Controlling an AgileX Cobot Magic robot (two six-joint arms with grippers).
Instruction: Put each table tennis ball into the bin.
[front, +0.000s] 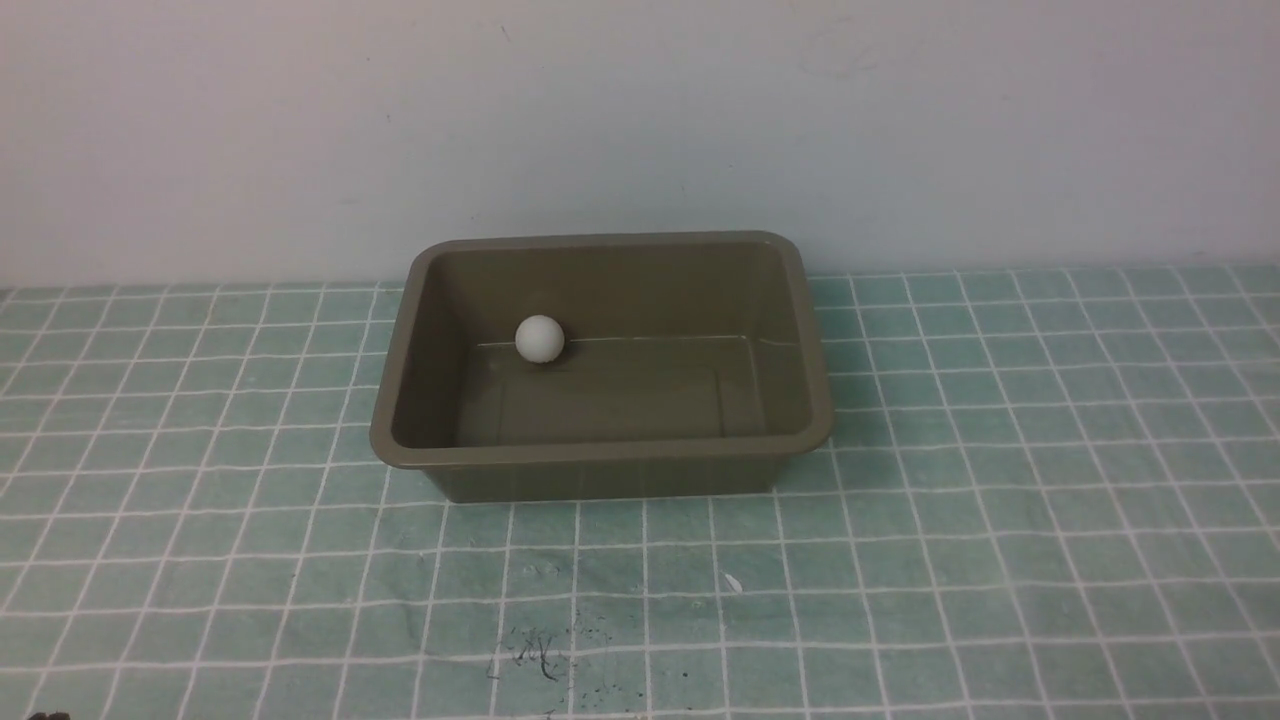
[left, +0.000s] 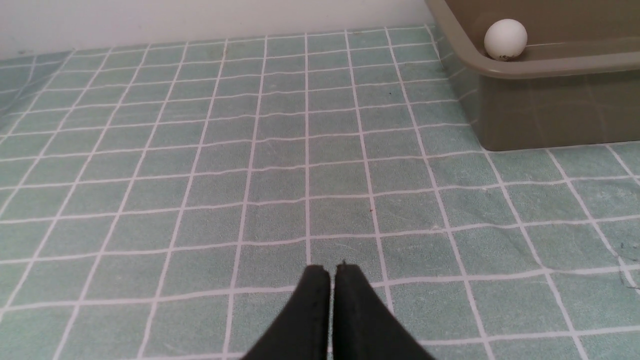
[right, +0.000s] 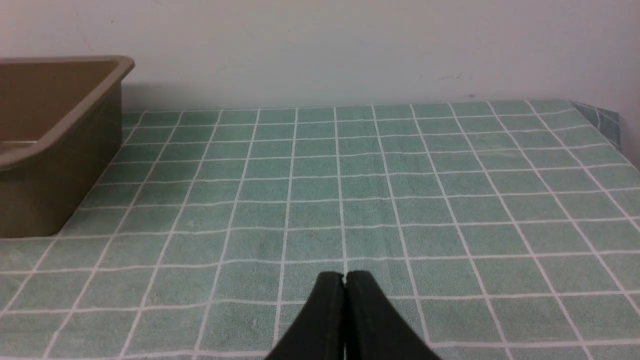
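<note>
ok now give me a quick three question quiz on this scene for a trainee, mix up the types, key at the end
1. True or false: the ball lies inside the bin.
2. Multiple choice: which end of the bin is the ball nearer, seen from the robot? a) the left end b) the right end c) neither, it is midway
3. Fill in the blank: the fingers of the left end effector and the right end effector are both ____ (open or shut).

Key: 1 true; 2 a; 3 shut
</note>
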